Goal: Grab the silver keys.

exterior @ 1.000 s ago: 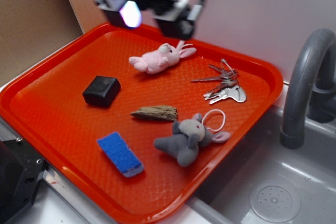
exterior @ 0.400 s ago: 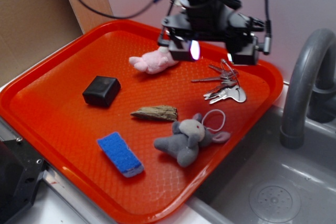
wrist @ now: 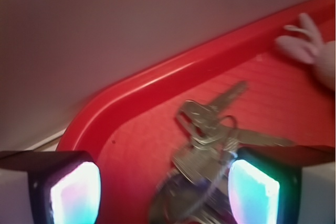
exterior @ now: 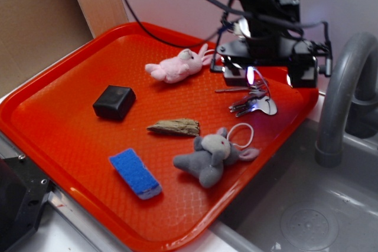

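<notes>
Hovering my gripper [exterior: 269, 78] over the right-hand end of the red tray [exterior: 59, 110], I have the silver keys [exterior: 253, 97] lying flat on the tray just below it, in the upper right of the exterior frame. The jaws stand spread apart with nothing between them; in the wrist view the two lit fingertips [wrist: 73, 195] sit at the lower left and lower right corners, and the bunch fills the lower middle of that frame, closer to the right-hand finger than the left.

That offset is what my next move turns on. The keys fan out from their wire ring, with a shorter blade pointing toward the upper right of the wrist frame, so the bunch runs roughly slantwise between the fingers rather than squarely across them. I judge I should nudge the tool so the ring and the clustered heads sit centred in the gap before descending.

Well apart to the left lies the pink plush rabbit [exterior: 177, 66]; the grey plush mouse [exterior: 209, 157] with its white cord loop [exterior: 241, 135] sits lower in the frame, near but clear.
</notes>
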Robot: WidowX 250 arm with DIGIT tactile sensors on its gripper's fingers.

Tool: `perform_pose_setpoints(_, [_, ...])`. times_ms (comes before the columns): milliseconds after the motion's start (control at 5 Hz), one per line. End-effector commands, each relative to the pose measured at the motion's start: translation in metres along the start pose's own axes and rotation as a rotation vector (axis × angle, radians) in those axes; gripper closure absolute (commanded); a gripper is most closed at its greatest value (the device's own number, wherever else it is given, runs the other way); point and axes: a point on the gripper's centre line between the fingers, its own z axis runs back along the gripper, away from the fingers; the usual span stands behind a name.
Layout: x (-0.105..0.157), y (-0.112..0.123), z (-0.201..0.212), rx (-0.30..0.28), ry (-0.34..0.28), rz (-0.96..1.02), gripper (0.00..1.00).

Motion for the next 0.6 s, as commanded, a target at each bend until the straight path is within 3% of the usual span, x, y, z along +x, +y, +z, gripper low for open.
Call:
perform_pose_setpoints(0, [0.021,0.014,-0.011,0.009,-0.043,0.022,1.0])
perform_pose_setpoints(400, [0.019,0.023,0.001,0.007,-0.015,-0.044,1.0])
